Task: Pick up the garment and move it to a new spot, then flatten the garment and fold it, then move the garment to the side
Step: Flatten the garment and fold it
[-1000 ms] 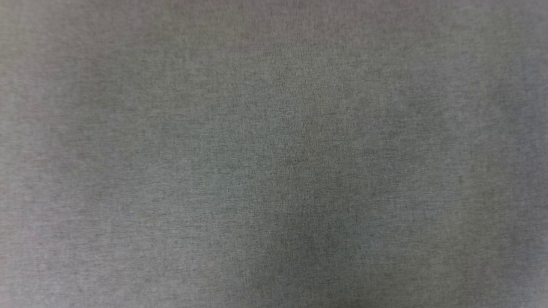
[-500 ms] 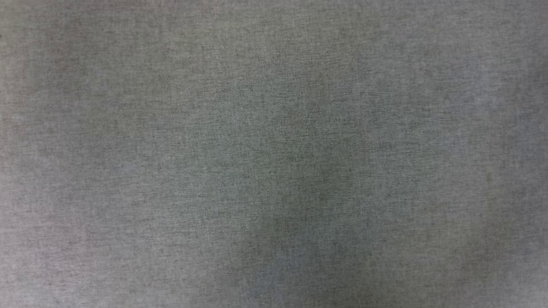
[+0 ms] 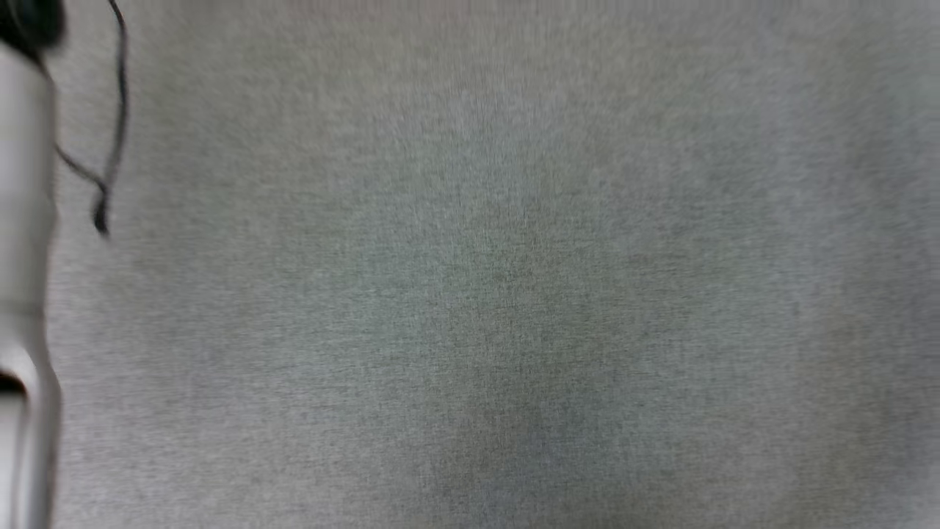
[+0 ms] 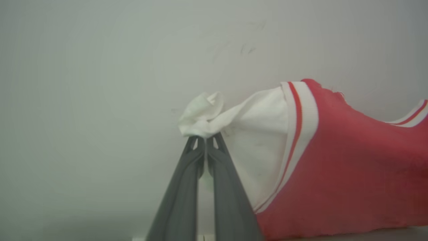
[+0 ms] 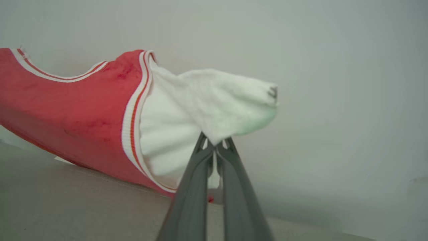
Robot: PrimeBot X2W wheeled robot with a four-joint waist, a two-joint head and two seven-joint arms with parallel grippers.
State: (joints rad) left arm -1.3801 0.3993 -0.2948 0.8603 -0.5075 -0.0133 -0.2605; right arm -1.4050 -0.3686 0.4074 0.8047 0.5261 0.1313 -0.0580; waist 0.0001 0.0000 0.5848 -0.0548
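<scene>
shirt (image 4: 334,160): red, strung between both grippers in front of a pale wall (image 4: 100,67), striped trim at each shoulder seam
left gripper (image 4: 204,138): fingers pinched together on a bunched white sleeve (image 4: 200,113)
right gripper (image 5: 215,142): fingers clamped tight on the other white sleeve (image 5: 227,97)
head view: blurred grey cloth (image 3: 514,294), pale forearm (image 3: 26,220) at the left edge, thin black cable (image 3: 114,110) just beside it

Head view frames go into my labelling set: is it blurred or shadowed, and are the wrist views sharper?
Head view: smeared, pale forearm streaked, soft shadow low centre. Left wrist view: left gripper and garment sharp, even light. Right wrist view: right gripper sharp, white sleeve tip washed out.
</scene>
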